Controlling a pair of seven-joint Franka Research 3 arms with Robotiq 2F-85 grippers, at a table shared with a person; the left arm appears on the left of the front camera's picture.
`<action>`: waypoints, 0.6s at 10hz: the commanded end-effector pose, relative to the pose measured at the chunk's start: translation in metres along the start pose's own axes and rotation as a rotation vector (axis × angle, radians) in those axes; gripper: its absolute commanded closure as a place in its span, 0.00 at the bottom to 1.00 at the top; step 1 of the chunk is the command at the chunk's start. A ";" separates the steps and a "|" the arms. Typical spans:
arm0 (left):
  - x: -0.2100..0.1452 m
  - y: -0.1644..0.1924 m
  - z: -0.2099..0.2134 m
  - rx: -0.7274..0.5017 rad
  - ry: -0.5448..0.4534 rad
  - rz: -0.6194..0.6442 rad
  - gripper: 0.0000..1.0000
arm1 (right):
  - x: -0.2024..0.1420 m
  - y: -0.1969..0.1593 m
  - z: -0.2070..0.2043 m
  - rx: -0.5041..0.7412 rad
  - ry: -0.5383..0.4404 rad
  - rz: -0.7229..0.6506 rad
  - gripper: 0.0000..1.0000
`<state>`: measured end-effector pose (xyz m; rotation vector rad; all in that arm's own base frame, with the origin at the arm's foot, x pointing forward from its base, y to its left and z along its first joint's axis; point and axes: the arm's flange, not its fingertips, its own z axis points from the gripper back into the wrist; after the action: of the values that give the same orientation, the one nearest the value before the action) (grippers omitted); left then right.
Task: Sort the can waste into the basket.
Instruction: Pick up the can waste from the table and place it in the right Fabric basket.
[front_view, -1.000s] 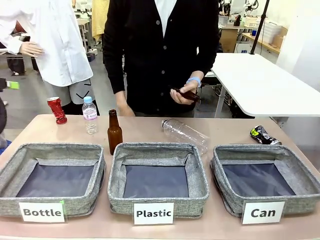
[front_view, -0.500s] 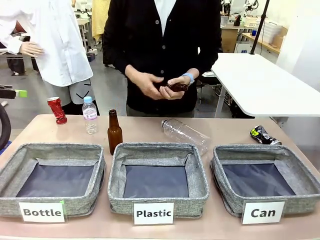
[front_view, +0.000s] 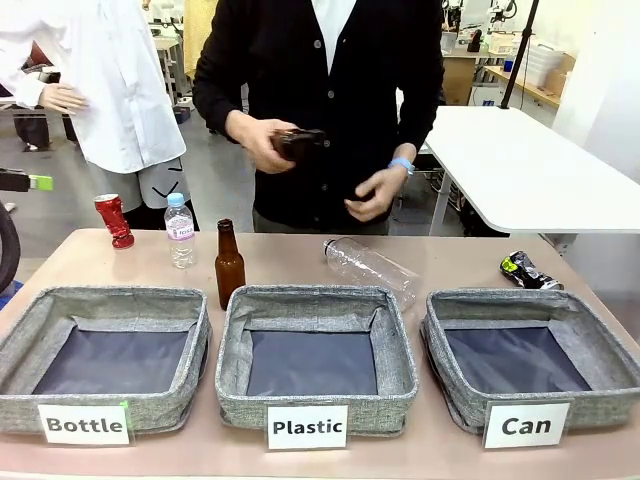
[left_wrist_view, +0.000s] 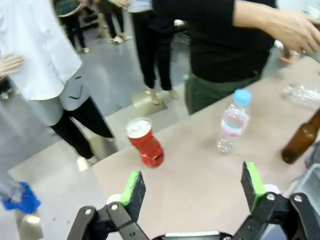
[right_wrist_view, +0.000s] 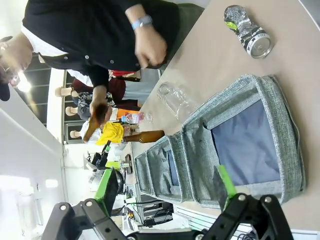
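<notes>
The red crushed can stands at the far left of the table, behind the "Bottle" basket. In the left wrist view this red can sits ahead of my left gripper, a little left of centre; the jaws are open and hold nothing. The dark printed can lies at the far right, just behind the "Can" basket. My right gripper hovers open and empty on the near side of that basket, with the dark can beyond it.
The "Bottle" basket and "Plastic" basket line the front. A brown glass bottle, a small water bottle and a clear bottle lying down stand behind them. A person in black holds a dark bottle above the table.
The person passed the dark bottle from one hand to the other and raised it toward picture left. My left gripper's green-tipped finger edged in slightly at the left border.
</notes>
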<state>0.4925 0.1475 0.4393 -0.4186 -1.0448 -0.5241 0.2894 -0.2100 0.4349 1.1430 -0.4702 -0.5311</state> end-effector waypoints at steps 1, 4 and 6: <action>0.000 0.047 -0.016 -0.109 0.055 0.009 0.00 | 0.003 0.001 0.001 0.023 -0.007 0.026 0.00; -0.014 0.080 -0.047 -0.211 0.168 0.011 0.00 | 0.003 0.001 0.001 0.023 -0.007 0.026 0.00; -0.020 0.115 -0.072 -0.214 0.237 0.001 0.00 | 0.003 0.001 0.001 0.023 -0.007 0.026 0.00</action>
<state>0.5830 0.1937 0.3767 -0.5263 -0.8107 -0.6598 0.2892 -0.2101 0.4350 1.1420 -0.4703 -0.5315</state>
